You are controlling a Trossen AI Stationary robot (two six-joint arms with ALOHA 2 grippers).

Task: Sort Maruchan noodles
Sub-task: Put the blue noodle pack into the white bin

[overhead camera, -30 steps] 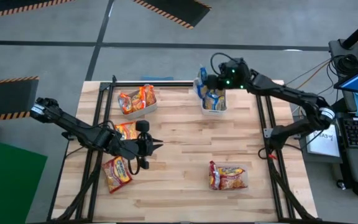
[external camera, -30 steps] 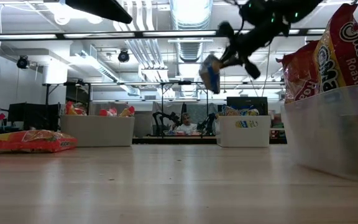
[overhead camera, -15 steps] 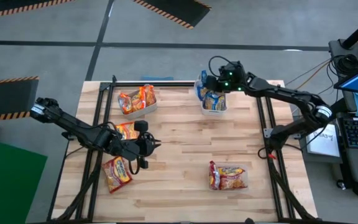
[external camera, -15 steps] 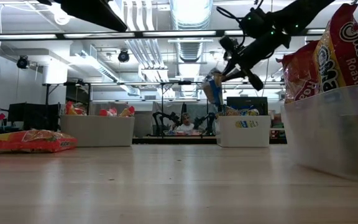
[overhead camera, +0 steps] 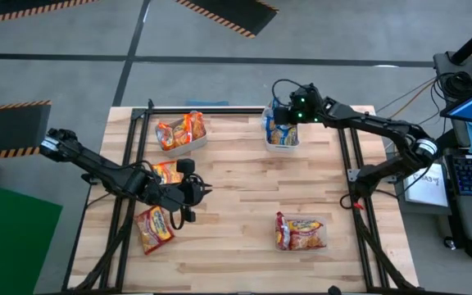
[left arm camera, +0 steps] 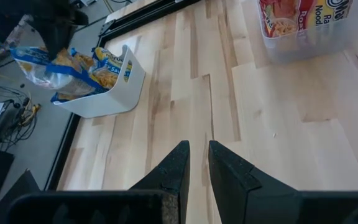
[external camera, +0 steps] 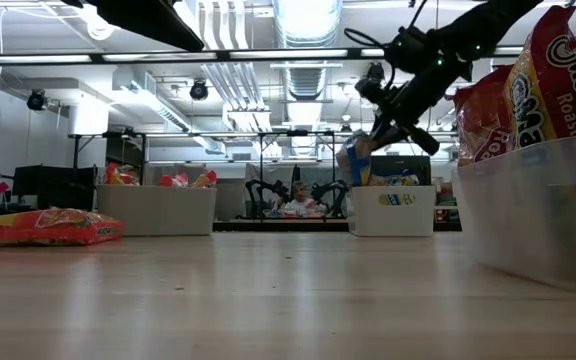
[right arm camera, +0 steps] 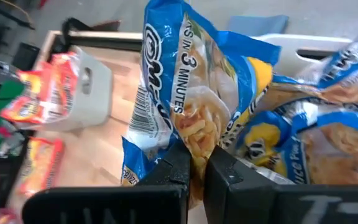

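Currently: right gripper (right arm camera: 194,163) pinching one blue-and-yellow noodle packet (right arm camera: 188,99) just above the white bin (overhead camera: 280,140) of like packets; best lowered well inside that bin's rim before letting go.

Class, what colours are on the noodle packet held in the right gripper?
Blue and yellow packet, seen best in the right wrist view.

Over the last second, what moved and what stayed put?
The right gripper, shut on a blue packet, lowered it toward the white bin of blue packets. The left gripper, shut and empty, barely shifted. The other packets stayed.
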